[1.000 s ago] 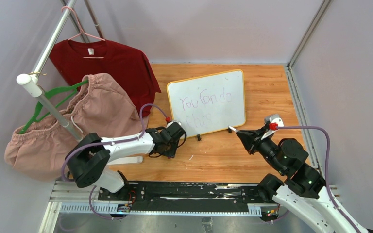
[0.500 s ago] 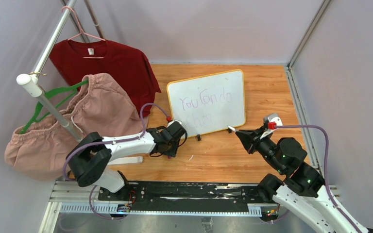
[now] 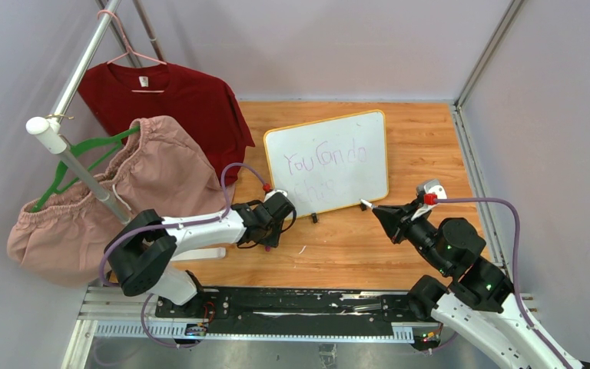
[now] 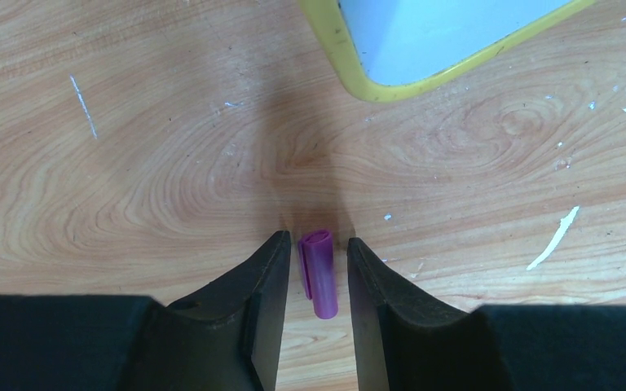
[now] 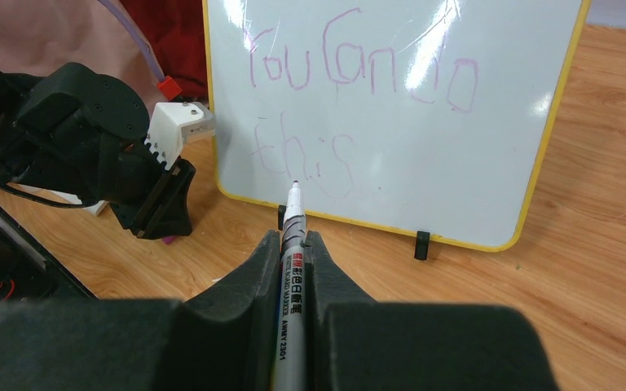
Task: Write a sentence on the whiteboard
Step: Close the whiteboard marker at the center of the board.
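Near left, my left gripper [image 4: 316,239] straddles a purple cap [image 4: 319,275] lying on the wooden table [image 3: 430,131] — jaws spread, a slim gap on either side. Near right, my right gripper [image 5: 293,236] pinches the marker [image 5: 292,273], its tip bare. Farther back, mid-table, the whiteboard [image 3: 370,178] stands on its feet — the sentence [image 5: 359,73] is on it in two purple lines.

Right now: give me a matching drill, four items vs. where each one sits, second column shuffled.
1. marker
2. purple cap
3. whiteboard
4. red shirt

A. hanging on a pink hanger
B. clamped in the right hand
C. lying on the table inside the open left hand
D. standing on the table

Pairs: 1-B, 2-C, 3-D, 4-A
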{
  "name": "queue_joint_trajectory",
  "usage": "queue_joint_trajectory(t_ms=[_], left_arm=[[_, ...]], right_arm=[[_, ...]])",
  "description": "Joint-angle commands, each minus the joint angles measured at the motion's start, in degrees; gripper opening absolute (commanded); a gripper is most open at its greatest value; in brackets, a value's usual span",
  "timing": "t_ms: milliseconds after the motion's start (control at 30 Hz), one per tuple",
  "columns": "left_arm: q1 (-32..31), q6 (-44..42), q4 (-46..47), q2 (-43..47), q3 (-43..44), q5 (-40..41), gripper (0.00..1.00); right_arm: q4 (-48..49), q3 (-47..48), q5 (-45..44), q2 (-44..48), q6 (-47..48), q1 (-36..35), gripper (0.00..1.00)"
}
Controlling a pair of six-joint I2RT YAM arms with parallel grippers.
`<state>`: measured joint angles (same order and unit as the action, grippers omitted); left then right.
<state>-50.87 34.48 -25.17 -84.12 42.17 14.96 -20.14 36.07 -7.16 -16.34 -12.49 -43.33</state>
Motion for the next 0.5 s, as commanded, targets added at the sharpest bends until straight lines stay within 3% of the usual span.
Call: queue_joint_trajectory(t_ms=[0,467], left_arm=[[-0.46,-0.03,0.2,-3.41,-3.15,1.1,0.37],[-0.46,-0.49,-0.06,-2.98,-4.32,0.86,0.28]], right_arm=[[1.5,0.47,-0.67,0.16,0.17,0.5,0.0],[1.51,0.84,-0.84,-0.14,0.27,0.51,0.0]])
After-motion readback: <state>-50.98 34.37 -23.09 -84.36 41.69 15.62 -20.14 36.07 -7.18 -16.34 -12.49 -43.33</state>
